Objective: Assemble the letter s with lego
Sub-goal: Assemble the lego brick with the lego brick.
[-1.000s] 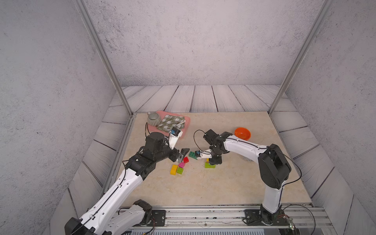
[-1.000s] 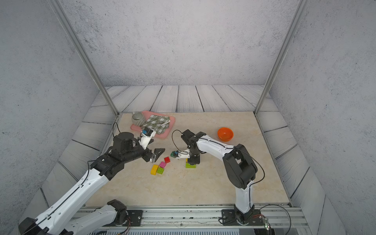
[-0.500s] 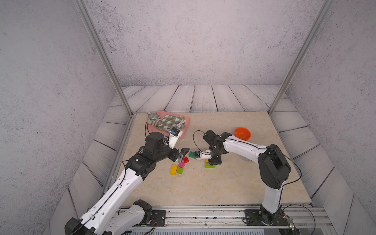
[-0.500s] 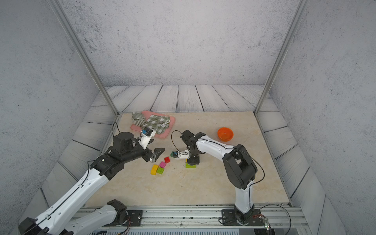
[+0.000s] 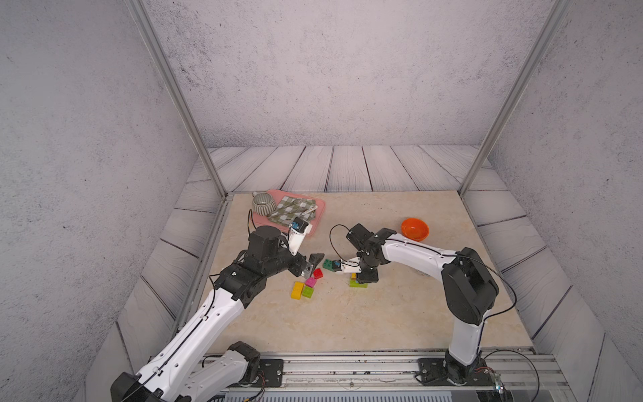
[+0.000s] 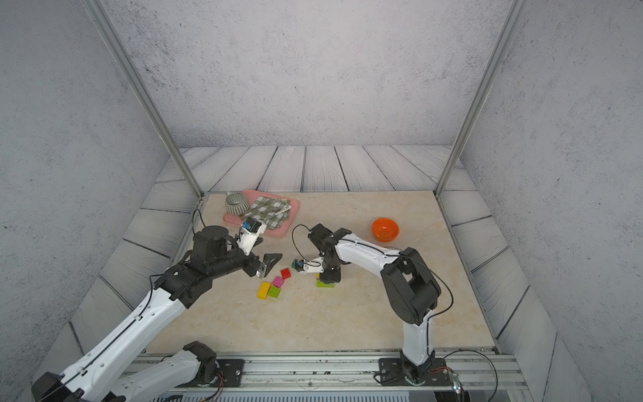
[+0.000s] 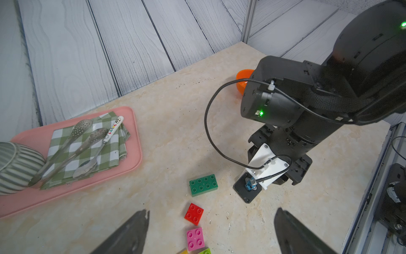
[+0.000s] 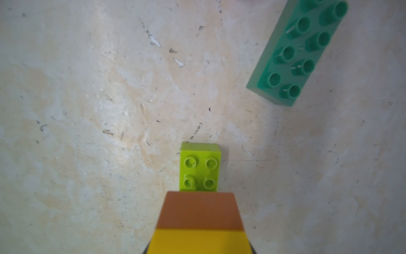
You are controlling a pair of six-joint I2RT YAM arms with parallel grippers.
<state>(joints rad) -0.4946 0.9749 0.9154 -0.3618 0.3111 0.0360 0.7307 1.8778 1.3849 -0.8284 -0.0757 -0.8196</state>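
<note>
Beige tabletop [image 5: 382, 313]: right tool [image 5: 367, 277] grips brn/yel lego stack [image 8: 198, 220] on lime brick [image 8: 200, 167].

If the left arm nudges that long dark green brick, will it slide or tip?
Probably slides: the dark green brick lies flat, low and broad, on the smooth table. It looks like rigid plastic, likely light, so it may spin.

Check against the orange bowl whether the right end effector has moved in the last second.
No. The right end effector, shut on the brown-and-yellow stack, keeps the same gap to the orange bowl in a top view.
</note>
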